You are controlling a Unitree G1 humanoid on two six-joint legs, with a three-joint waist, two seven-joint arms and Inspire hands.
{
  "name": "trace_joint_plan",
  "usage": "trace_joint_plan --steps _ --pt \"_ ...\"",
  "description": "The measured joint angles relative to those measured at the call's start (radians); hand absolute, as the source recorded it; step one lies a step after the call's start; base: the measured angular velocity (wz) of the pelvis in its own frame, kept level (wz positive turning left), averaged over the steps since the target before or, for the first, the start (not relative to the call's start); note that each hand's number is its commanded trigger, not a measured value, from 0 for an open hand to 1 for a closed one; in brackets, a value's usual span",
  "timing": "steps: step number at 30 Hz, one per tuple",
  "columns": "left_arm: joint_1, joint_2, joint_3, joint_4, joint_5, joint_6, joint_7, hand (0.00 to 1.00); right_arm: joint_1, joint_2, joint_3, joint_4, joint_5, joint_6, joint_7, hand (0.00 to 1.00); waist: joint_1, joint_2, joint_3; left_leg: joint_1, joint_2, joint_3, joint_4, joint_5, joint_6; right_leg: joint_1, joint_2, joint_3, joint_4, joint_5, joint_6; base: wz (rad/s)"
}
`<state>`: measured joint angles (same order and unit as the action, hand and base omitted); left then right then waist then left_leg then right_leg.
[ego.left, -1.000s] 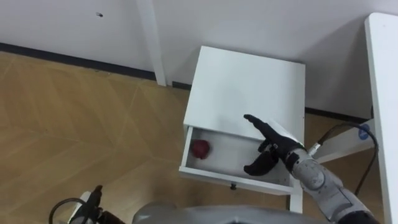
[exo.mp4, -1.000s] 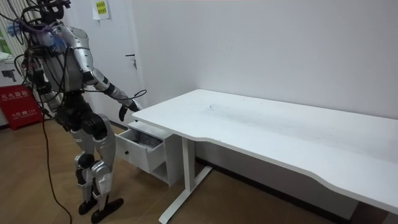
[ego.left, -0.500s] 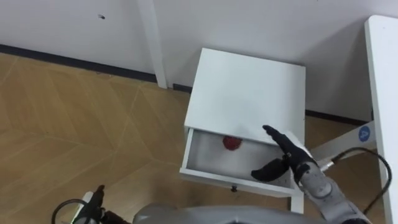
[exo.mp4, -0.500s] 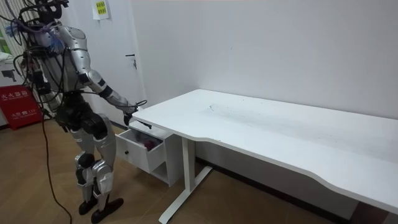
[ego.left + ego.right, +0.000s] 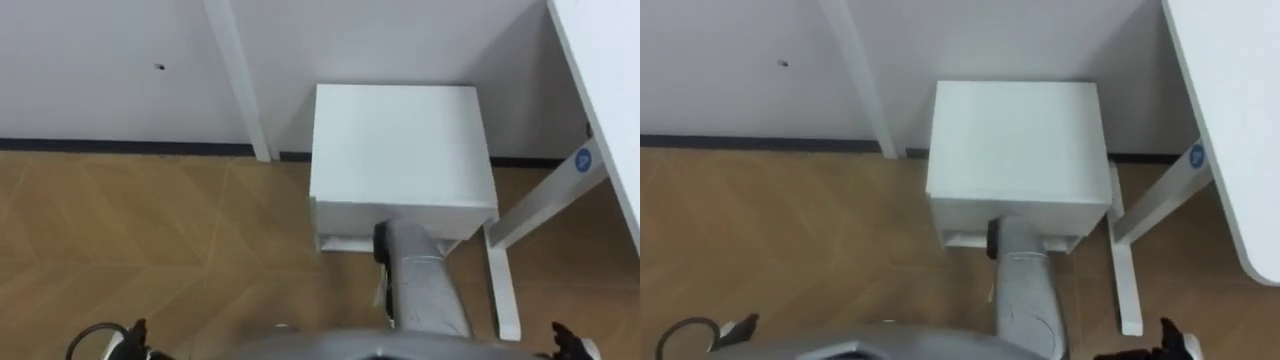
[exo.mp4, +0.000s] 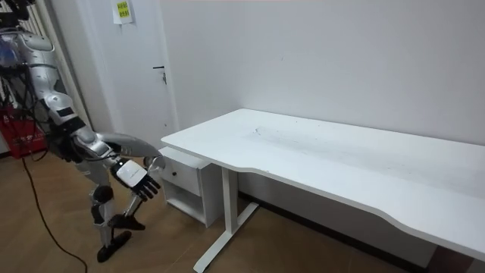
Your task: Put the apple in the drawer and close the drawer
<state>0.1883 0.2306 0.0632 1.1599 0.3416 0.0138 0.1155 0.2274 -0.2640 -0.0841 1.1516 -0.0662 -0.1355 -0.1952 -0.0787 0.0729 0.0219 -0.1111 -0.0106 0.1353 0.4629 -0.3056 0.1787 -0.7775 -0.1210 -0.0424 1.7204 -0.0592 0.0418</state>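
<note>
Wooden floor [image 5: 150, 230] fronts the cabinet [image 5: 400, 140]; its near-shut drawer [image 6: 180, 173] lies just beyond the right hand [image 6: 132, 174], splayed and empty

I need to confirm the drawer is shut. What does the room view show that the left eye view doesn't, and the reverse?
Room view adds much more of the white desk and the right hand hanging low before the cabinet, fingers straight. Left eye view adds the cabinet's top from straight above. Both share the cabinet and its drawer, pushed in or nearly so, with a grey part of the robot against the drawer front.
</note>
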Motion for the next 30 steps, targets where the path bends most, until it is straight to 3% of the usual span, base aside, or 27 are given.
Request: trace_joint_plan --steps 1,3,4,5,6,7,8,10,12,13,18,21,24,27,30 --pt "0.004 -0.001 0.0 -0.001 0.0 -0.001 0.0 0.0 -0.01 -0.001 0.0 0.003 0.001 0.005 -0.003 0.0 0.001 -0.003 0.0004 -0.003 -0.004 0.001 0.002 0.003 -0.001 0.045 -0.003 -0.002 -0.077 -0.004 0.007 0.11" --pt "0.036 0.0 0.001 -0.011 0.0 0.001 0.003 0.0 -0.034 0.0 0.006 0.007 0.022 0.019 -0.006 0.0 0.005 -0.018 -0.0005 -0.006 -0.022 0.004 -0.003 0.012 -0.012 0.291 -0.021 -0.03 -0.509 -0.033 0.033 0.04" --pt "0.049 -0.001 0.009 -0.021 0.0 0.001 0.009 0.0 -0.037 0.003 0.006 -0.002 0.02 0.025 -0.007 0.0 0.023 -0.032 -0.0029 -0.001 -0.04 0.012 -0.024 0.019 -0.027 0.405 -0.017 -0.041 -0.726 -0.06 0.038 -0.13" --pt "0.049 -0.001 0.014 -0.021 0.0 0.002 0.012 0.0 -0.037 0.007 0.006 -0.008 0.018 0.028 -0.007 0.0 0.036 -0.042 -0.0054 0.002 -0.045 0.023 -0.04 0.025 -0.041 0.455 -0.014 -0.041 -0.821 -0.076 0.039 -0.21" --pt "0.048 -0.001 0.014 -0.023 0.0 0.003 0.026 0.0 -0.036 0.014 0.006 -0.023 0.018 0.028 -0.009 0.0 0.053 -0.056 -0.0088 0.006 -0.058 0.029 -0.077 0.041 -0.069 0.542 0.003 -0.046 -0.99 -0.11 0.04 -0.19" --pt "0.046 -0.004 0.008 -0.029 -0.014 0.003 0.045 0.0 -0.042 0.022 0.006 -0.029 0.026 0.027 -0.013 0.0 0.064 -0.066 -0.0151 0.014 -0.063 0.031 -0.121 0.062 -0.103 0.618 0.029 -0.05 -1.135 -0.133 0.035 -0.13" --pt "0.046 -0.006 0.007 -0.034 -0.022 0.004 0.054 0.0 -0.048 0.027 0.007 -0.029 0.032 0.026 -0.014 0.0 0.067 -0.069 -0.0175 0.018 -0.066 0.031 -0.14 0.071 -0.117 0.648 0.042 -0.048 -1.199 -0.136 0.03 -0.12" --pt "0.041 -0.008 0.012 -0.055 -0.035 0.008 0.076 0.0 -0.052 0.039 0.025 -0.029 0.039 0.026 -0.01 0.0 0.097 -0.1 -0.0227 0.026 -0.073 0.056 -0.182 0.092 -0.119 0.736 0.065 -0.043 -1.397 -0.112 0.003 -0.28" --pt "0.041 -0.007 0.012 -0.068 -0.035 0.01 0.078 0.0 -0.053 0.047 0.026 -0.029 0.054 0.023 -0.008 0.0 0.101 -0.11 -0.0248 0.033 -0.074 0.055 -0.185 0.093 -0.117 0.797 0.071 -0.062 -1.501 -0.097 -0.009 -0.13" --pt "0.039 -0.007 0.012 -0.072 -0.035 0.009 0.079 0.0 -0.052 0.049 0.027 -0.029 0.061 0.022 -0.006 0.0 0.101 -0.115 -0.0273 0.036 -0.074 0.055 -0.189 0.093 -0.117 0.806 0.071 -0.072 -1.52 -0.093 -0.009 0.03" --pt "0.024 -0.011 -0.009 -0.08 -0.034 -0.003 0.079 0.0 -0.078 0.054 0.026 -0.015 0.06 0.002 0.005 0.0 0.081 -0.123 -0.0212 0.055 -0.072 0.053 -0.208 0.094 -0.115 0.834 0.08 -0.067 -1.552 -0.09 -0.008 -0.03" --pt "0.023 -0.011 -0.008 -0.08 -0.034 -0.012 0.079 0.0 -0.069 0.054 0.026 0.017 0.062 -0.002 0.013 0.0 0.077 -0.119 -0.018 0.067 -0.07 0.052 -0.235 0.113 -0.081 0.833 0.086 -0.064 -1.554 -0.092 -0.01 -0.02" --pt "0.023 -0.011 -0.008 -0.08 -0.034 -0.012 0.079 0.0 -0.053 0.055 0.026 0.03 0.08 0.006 0.036 0.0 0.069 -0.11 -0.0127 0.071 -0.067 0.051 -0.244 0.121 -0.027 0.833 0.093 -0.063 -1.552 -0.105 -0.019 0.0" --pt "0.03 -0.016 -0.008 -0.08 -0.033 -0.012 0.078 0.0 -0.045 0.056 0.025 0.038 0.086 0.014 0.047 0.0 0.058 -0.096 -0.011 0.071 -0.063 0.05 -0.244 0.121 -0.027 0.832 0.097 -0.062 -1.551 -0.108 -0.024 0.0" --pt "0.029 -0.021 -0.008 -0.08 -0.033 -0.014 0.077 0.0 -0.043 0.055 0.023 0.053 0.092 0.03 0.052 0.0 0.057 -0.088 -0.0145 0.072 -0.059 0.052 -0.246 0.121 -0.027 0.831 0.1 -0.062 -1.55 -0.109 -0.026 0.0"
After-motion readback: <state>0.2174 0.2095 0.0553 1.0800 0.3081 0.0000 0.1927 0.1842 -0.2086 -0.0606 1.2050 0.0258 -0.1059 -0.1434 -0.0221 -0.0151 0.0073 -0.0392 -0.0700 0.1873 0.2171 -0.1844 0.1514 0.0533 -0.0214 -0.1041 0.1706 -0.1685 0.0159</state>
